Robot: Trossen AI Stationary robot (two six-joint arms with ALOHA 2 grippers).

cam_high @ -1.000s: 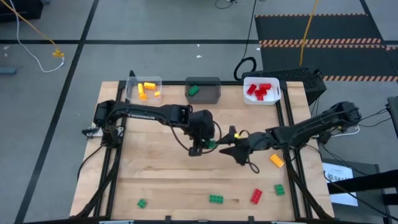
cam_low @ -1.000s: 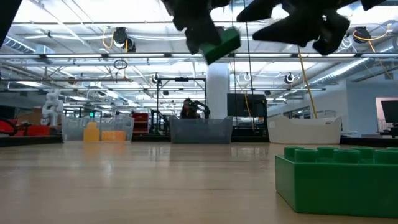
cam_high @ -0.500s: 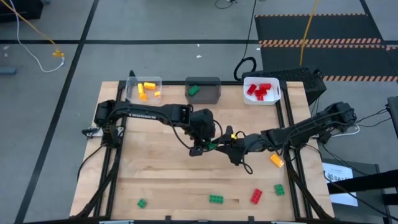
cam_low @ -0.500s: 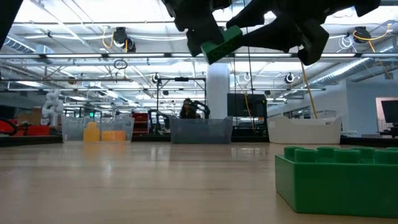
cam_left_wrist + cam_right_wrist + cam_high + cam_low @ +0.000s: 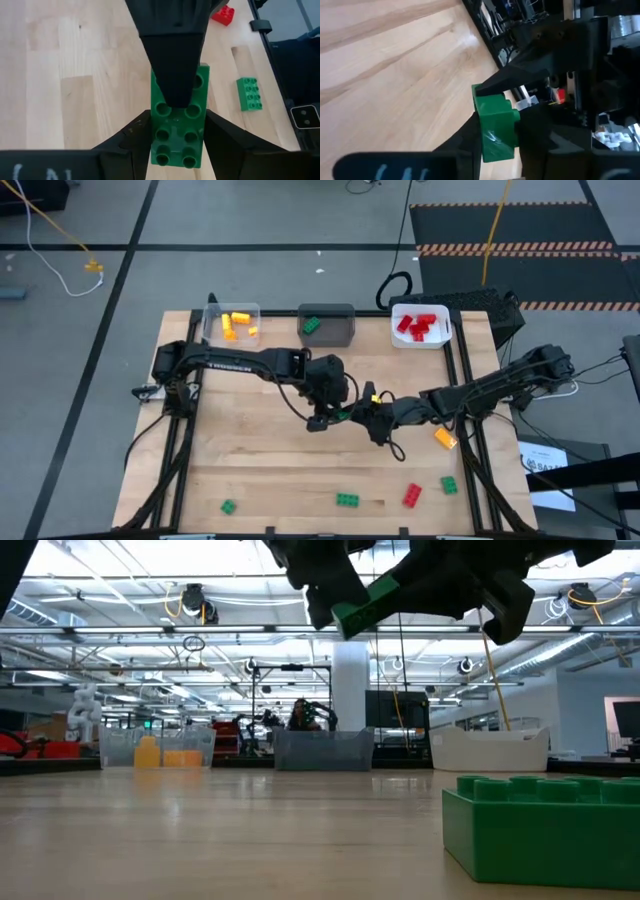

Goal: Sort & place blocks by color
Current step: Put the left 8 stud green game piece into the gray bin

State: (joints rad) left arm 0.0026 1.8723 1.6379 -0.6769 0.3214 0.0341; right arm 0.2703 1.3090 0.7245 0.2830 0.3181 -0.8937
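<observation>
Above the middle of the table point(image 5: 250, 470), the left gripper point(image 5: 322, 418) and the right gripper point(image 5: 362, 416) meet tip to tip over one green block point(image 5: 342, 415). In the high view the block is almost wholly hidden between them, only a sliver of green showing. The left wrist view shows more: the left gripper's fingers point(image 5: 125, 142) flank the near end of the green block point(image 5: 178, 125) on both sides, while a finger of the right gripper covers its far end. In the right wrist view the right gripper's fingers point(image 5: 535, 132) close on the green block point(image 5: 493, 127) as well, so both hold it, lifted clear of the wood. In the low view the block point(image 5: 362, 603) hangs high, both arms cut off by the frame. Toward the near edge from the right gripper lie a green brick point(image 5: 347, 500), a red brick point(image 5: 412, 496) and a second green brick point(image 5: 449, 485); an orange brick point(image 5: 445, 438) sits just beside the right arm
</observation>
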